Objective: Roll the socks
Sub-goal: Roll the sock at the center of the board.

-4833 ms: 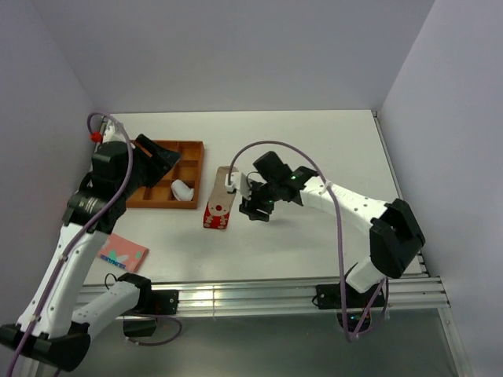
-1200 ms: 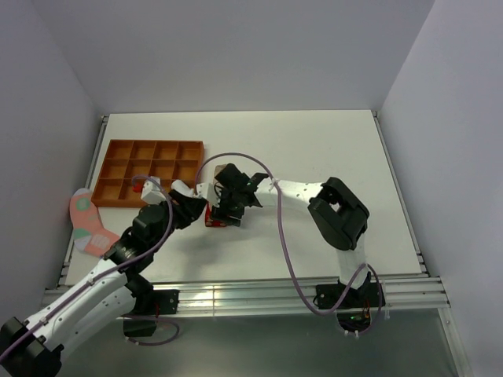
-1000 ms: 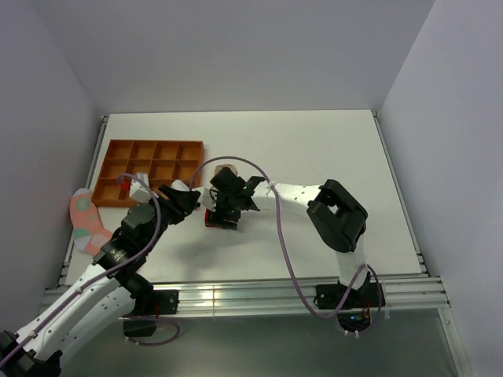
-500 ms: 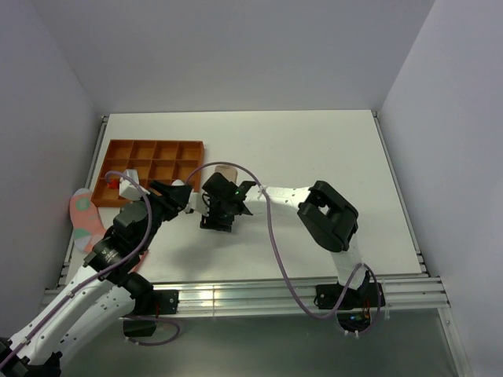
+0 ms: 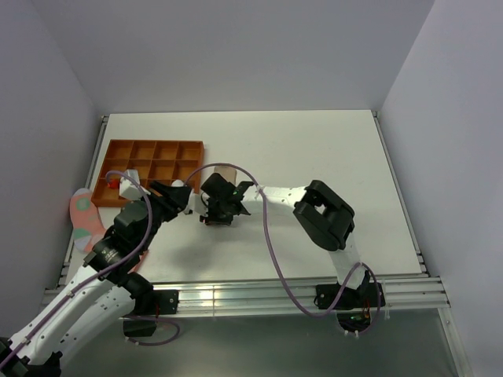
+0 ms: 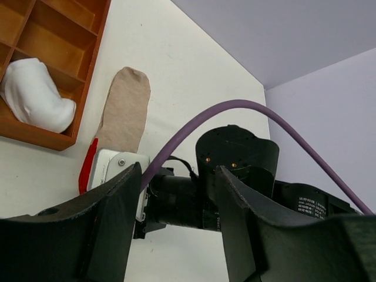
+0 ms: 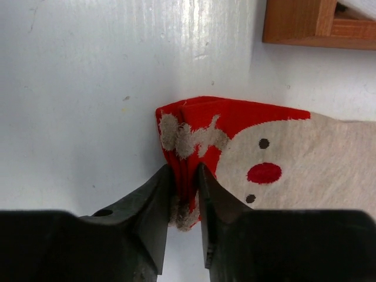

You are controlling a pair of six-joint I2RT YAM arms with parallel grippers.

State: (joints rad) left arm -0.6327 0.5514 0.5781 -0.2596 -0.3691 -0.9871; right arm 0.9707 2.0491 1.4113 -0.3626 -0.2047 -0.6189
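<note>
Right gripper (image 7: 185, 179) pinches the folded edge of the red sock (image 7: 241, 120) near the tray (image 7: 294, 26) corner. Left gripper (image 6: 176, 194) hangs released. Bare table (image 5: 330, 141) stretches rightward.

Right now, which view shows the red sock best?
Right wrist: the red sock sits mid-frame, its folded end pinched in the right hand. Left wrist shows its beige part and a red sliver beside that hand; the top view mostly hides it under that hand.

1. A white table (image 5: 314, 157), faintly glossy, under soft even light
2. Plain pale lavender walls close it in: a back wall (image 5: 236, 55), a left wall (image 5: 39, 118), a right wall (image 5: 464, 157)
3. An aluminium rail (image 5: 251, 297) runs along its near edge
</note>
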